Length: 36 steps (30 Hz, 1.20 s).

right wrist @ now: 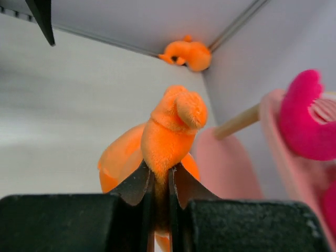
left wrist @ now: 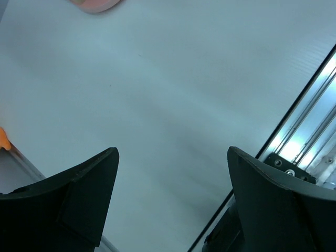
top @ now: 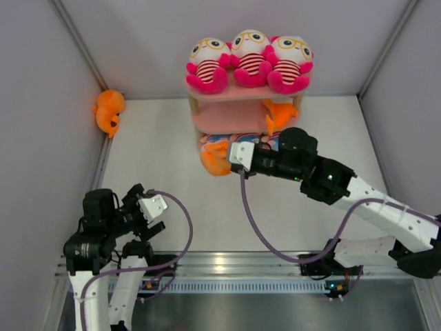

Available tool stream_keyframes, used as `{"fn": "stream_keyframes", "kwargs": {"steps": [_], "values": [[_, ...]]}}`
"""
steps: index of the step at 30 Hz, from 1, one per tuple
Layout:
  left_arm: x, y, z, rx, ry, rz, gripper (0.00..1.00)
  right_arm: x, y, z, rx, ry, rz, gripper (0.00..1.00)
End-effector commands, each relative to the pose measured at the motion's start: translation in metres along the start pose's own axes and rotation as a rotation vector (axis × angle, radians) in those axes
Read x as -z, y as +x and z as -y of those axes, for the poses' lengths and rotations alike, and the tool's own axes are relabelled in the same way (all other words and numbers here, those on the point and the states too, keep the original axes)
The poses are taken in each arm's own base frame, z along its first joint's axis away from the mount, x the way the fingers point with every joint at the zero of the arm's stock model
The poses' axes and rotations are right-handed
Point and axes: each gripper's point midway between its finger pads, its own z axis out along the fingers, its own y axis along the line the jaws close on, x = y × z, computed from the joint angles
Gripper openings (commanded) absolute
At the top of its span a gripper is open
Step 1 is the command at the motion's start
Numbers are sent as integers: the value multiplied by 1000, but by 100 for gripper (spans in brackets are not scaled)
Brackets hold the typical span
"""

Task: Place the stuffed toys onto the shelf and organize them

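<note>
Orange fuzzy plush shark (right wrist: 169, 134)

Bright, even light fills all views, with faint shadows on the white table (top: 207, 221). Glare flares on the metal rail (top: 220, 263) at lower centre; wrist views blur close up.

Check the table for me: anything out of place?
Yes: one orange shark lies in the far left corner against the wall, apart from the shelf. The right gripper is pinching another shark beside the shelf.
</note>
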Motion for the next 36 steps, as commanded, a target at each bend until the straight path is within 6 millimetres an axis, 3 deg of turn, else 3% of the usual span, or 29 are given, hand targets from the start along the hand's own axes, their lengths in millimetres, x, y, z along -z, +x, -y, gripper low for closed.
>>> {"fn": "stream_keyframes", "kwargs": {"steps": [1, 6, 8, 15, 17, 25, 28, 32, 36], "values": [[0, -12, -11, 145, -37, 29, 90, 31, -11, 26, 505, 99, 18, 0], [-7, -4, -20, 281, -71, -21, 90, 30, 3, 46, 902, 136, -107, 0], [-8, -3, -21, 295, -66, -31, 90, 23, 19, 55, 982, 133, -204, 0], [-6, -17, -24, 260, -38, 8, 90, -7, 30, 82, 1205, 184, -311, 0], [-8, -17, -24, 256, -28, 8, 90, -15, 42, 90, 1262, 191, -342, 0], [-9, -18, -34, 252, -25, -15, 90, -27, 67, 130, 1325, 269, -365, 0], [-11, -19, -40, 242, -17, -28, 90, -33, 78, 127, 1270, 231, -317, 0], [-17, -17, -45, 264, 6, -53, 90, -35, 111, 138, 1262, 213, -344, 0], [-22, -18, -53, 313, 24, -75, 90, -44, 140, 137, 1234, 151, -328, 0]]}}
